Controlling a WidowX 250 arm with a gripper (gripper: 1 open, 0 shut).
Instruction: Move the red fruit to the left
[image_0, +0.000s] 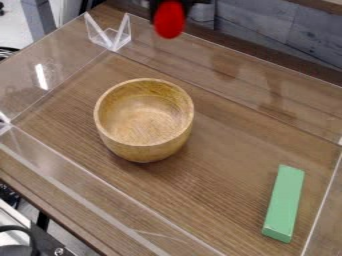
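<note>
Claw (170, 8) at top edge grips red fruit (168, 21), fruit hanging below.

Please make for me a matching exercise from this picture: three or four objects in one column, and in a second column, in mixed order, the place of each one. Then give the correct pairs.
Column one:
1. red fruit
2. wooden bowl
3. green block
4. clear plastic corner piece

Column two:
A. lying flat at the right front of the table
B. held up in the air at the top edge of the picture
C. standing at the back left of the table
D. resting left of the middle of the table, empty

Pairs: 1-B, 2-D, 3-A, 4-C
</note>
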